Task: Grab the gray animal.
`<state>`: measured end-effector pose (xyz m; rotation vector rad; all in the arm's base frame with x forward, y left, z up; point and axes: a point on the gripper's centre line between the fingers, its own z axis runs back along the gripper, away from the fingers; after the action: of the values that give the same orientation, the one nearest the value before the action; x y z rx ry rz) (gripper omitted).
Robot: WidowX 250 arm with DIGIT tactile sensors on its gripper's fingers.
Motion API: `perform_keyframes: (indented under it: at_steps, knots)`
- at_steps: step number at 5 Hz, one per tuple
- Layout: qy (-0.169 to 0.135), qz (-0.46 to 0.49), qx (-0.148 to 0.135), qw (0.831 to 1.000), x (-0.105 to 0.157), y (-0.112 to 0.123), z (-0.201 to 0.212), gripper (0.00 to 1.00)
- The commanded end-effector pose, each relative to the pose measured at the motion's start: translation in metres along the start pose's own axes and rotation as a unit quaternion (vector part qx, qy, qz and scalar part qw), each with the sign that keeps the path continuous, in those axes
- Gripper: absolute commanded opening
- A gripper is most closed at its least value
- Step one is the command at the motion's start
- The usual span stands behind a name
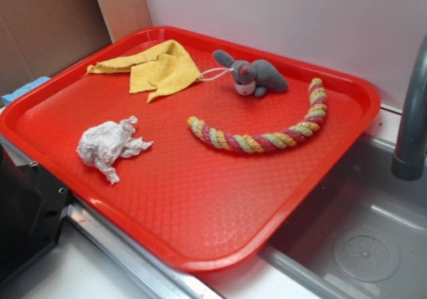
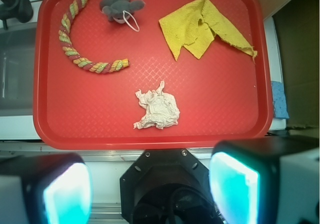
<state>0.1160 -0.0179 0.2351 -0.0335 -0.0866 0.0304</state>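
1. A big red tray (image 1: pixel 200 199) sits on the counter beside a metal sink (image 1: pixel 360 245).
2. The gray animal (image 1: pixel 255 76) lies on the tray near the far edge. It is a small soft toy with long ears and a pale snout. A thin white string loop (image 1: pixel 212 74) sticks out from it toward the yellow cloth.
3. The yellow cloth (image 1: pixel 157 67) lies crumpled in the far corner of the tray, just beside the string loop.
4. A braided rope (image 1: pixel 267 135) in pink, yellow and green curves like a hook. One end lies near the gray animal, and the rest bends around toward the middle of the tray.
5. A crumpled white tissue (image 1: pixel 107 145) lies by itself on the tray, well apart from the gray animal.
6. In the wrist view, the gripper (image 2: pixel 150 189) hangs above the near edge of the tray, far from the gray animal (image 2: pixel 120 6). Its two fingers stand wide apart, and each shows a glowing blue-green pad (image 2: pixel 232 189). Nothing is between them.
7. Nothing touches the gray animal but the tray.
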Motion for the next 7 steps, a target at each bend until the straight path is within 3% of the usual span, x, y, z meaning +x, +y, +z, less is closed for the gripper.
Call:
perform_keyframes:
  at_steps: [1, 3, 4, 7]
  knots:
    - [0.000, 0.000, 0.000, 1.000, 0.000, 0.000, 0.000, 1.00]
    - [-0.047, 0.045, 0.018, 0.998, 0.027, 0.002, -0.020, 1.00]
    - [-0.076, 0.031, 0.000, 0.997, 0.056, 0.001, -0.041, 1.00]
    - [-0.136, -0.004, 0.014, 0.991, 0.127, -0.018, -0.098, 1.00]
